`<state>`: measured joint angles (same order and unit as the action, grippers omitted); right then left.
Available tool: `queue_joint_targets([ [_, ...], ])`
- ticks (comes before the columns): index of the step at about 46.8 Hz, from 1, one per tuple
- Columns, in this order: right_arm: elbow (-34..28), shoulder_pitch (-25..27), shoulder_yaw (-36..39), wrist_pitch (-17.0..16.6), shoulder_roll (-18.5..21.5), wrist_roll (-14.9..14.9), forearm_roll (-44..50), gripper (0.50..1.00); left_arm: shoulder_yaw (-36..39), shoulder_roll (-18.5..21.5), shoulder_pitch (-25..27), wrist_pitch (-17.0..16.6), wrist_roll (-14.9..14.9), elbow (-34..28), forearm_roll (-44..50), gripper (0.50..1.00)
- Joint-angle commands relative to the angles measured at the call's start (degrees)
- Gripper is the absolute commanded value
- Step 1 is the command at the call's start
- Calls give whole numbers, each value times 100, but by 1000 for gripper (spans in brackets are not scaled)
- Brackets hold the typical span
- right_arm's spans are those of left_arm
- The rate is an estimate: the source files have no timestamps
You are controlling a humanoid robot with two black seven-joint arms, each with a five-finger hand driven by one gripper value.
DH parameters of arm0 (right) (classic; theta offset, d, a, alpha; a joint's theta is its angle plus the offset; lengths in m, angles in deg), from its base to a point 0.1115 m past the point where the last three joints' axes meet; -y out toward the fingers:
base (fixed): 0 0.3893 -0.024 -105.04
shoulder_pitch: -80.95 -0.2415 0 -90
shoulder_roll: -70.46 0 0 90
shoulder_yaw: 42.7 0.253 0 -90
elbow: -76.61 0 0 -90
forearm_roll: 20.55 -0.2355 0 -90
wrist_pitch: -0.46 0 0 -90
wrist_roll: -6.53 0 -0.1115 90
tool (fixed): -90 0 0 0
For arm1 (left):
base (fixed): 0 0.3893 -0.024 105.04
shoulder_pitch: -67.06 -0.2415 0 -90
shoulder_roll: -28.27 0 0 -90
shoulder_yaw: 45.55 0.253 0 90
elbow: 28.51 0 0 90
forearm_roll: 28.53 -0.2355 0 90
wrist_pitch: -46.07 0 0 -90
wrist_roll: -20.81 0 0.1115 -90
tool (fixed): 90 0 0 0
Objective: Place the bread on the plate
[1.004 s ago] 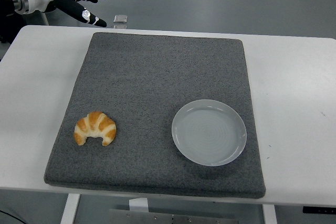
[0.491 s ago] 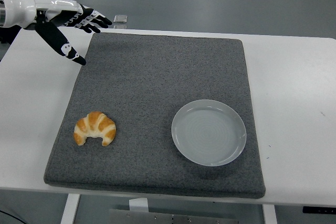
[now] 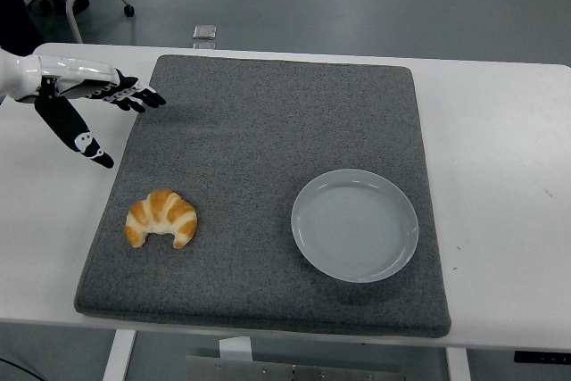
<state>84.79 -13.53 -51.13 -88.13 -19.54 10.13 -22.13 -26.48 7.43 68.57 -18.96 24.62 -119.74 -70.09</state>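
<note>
Down and closer has come the left hand (image 3: 85,104), from up past the far left corner of the table (image 3: 500,131) to just over the mat's (image 3: 268,131) left edge. That brings it nearer the bread. Near the mat's front left corner lies the bread (image 3: 161,218), untouched. Toward the front right sits the plate (image 3: 355,225), with nothing in it. Farther back, the hand's fingers are spread wide, holding nothing.
</note>
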Motion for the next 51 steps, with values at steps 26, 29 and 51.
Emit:
queue_joint_targets([
  [26, 0, 0, 0, 0, 0, 0, 0, 932, -62, -350, -1073, -439, 358, -123, -1345, 988],
  [29, 0, 0, 0, 0, 0, 0, 0, 930, -62, -464, -1144, -589, 358, -114, -1389, 988],
  [51, 0, 0, 0, 0, 0, 0, 0, 930, -62, -922, -1293, -1037, 349, -105, -1538, 986],
])
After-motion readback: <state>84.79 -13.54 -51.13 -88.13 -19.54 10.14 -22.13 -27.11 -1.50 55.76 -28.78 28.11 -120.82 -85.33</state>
